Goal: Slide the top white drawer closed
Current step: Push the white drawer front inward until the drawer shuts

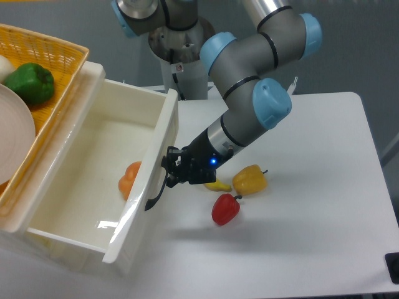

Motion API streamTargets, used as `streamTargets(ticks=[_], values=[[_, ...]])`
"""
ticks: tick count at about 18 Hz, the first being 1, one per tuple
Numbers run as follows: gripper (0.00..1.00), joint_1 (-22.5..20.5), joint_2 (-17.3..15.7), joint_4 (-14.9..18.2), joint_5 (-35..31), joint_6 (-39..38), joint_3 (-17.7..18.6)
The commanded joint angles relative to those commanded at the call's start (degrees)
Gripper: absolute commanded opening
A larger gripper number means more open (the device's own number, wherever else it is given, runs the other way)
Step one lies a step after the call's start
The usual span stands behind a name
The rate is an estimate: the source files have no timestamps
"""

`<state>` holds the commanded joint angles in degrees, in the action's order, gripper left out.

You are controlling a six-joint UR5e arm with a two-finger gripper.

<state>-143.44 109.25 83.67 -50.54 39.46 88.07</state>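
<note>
Black hand (169,169) sits right at the front panel of the top white drawer (93,168), fingers at the black curved handle (156,192). It looks to be touching or wrapped on the upper end of the handle, but I cannot tell if the jaws are clenched on it or just pressed against the panel, since it is dark on dark. Blue LED lit on the wrist behind it.

The drawer is directly in front of the hand and pulled far out, its interior fully exposed. An orange pepper (129,179) lies inside, just past the panel from the hand.

Behind the hand on the table (312,237): small yellow piece (217,185) nearest, yellow pepper (250,179) beside it, red pepper (225,208) just below those. All are close to the forearm, apart from the drawer.

Beyond the drawer, on top of the cabinet: yellow wicker basket (59,75) with a green pepper (30,83) and a white plate (14,143).

Judgement: closing has not visibly started.

Risks:
- The contact is high and off-centre on the handle, so the push could skew the drawer and jam it on its rails.
- If the fingers are only resting there, they could slip off the glossy panel mid-push.
- The forearm could sweep the peppers as it follows the drawer in.
- The orange pepper could roll during the push, though that is minor.
</note>
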Motion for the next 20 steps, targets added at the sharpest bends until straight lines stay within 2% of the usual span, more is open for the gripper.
streamTargets(ticks=[20], values=[[0.0,6.2,-1.8,0.2,0.1,-3.5,0.0]])
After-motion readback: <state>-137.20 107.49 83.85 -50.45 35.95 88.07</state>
